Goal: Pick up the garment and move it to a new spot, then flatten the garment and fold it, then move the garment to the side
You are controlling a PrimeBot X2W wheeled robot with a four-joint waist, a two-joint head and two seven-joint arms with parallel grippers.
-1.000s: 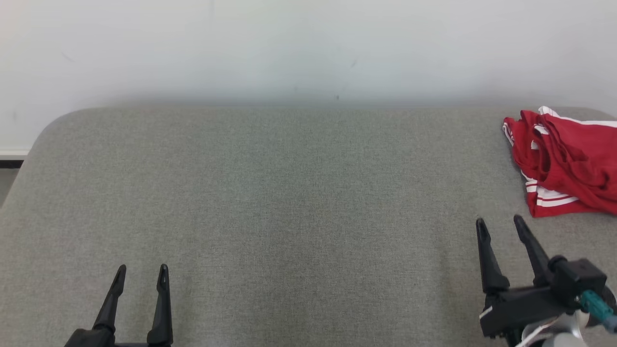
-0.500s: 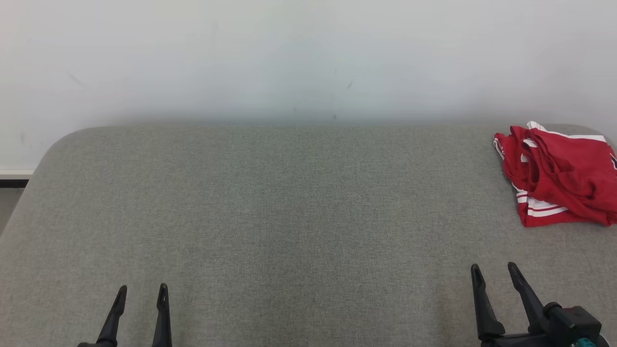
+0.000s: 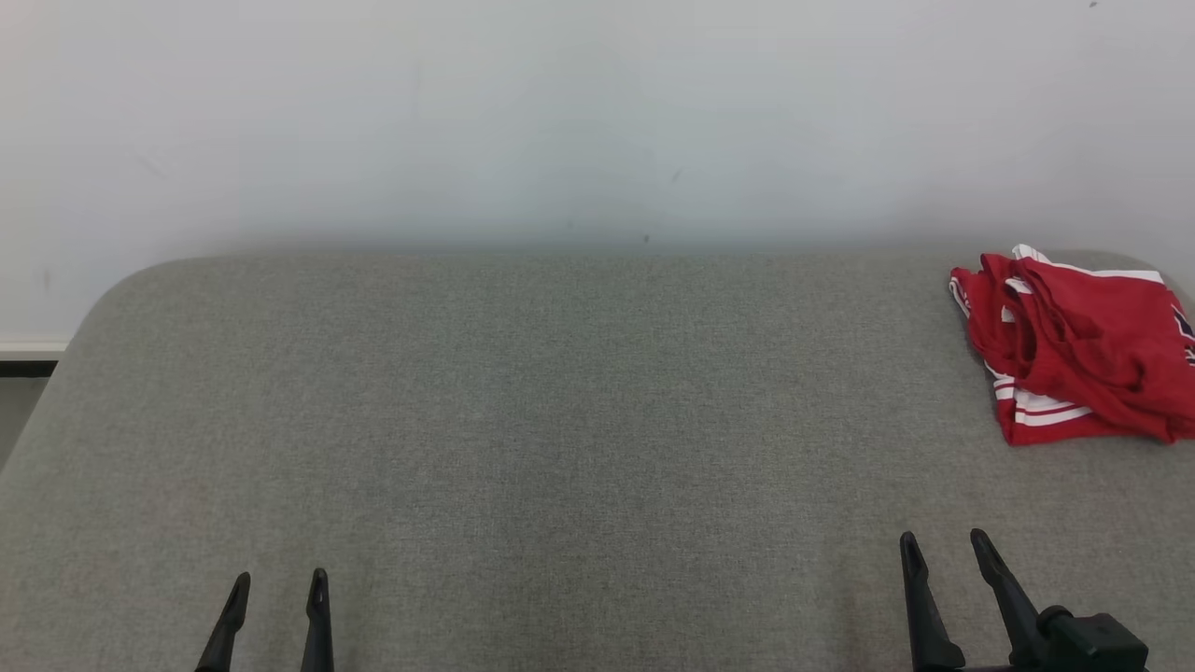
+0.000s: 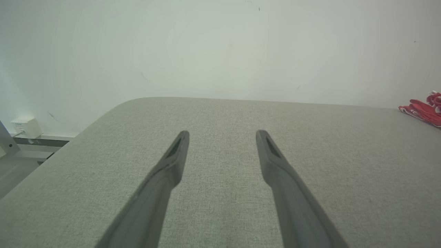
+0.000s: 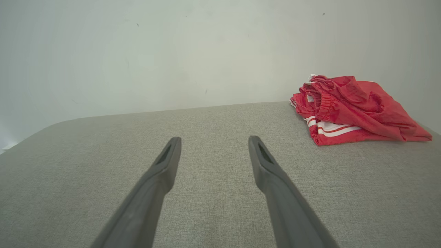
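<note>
Lying bunched: red white-striped garment (image 3: 1092, 345)

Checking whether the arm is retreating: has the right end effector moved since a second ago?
Yes. Against the red garment, the right end effector has drawn back toward the robot, open and empty; the camera's shift explains only part.

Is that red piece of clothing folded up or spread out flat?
Folded, roughly: the red garment lies as a compact, rumpled stack of layers on the grey table, not spread flat.
</note>
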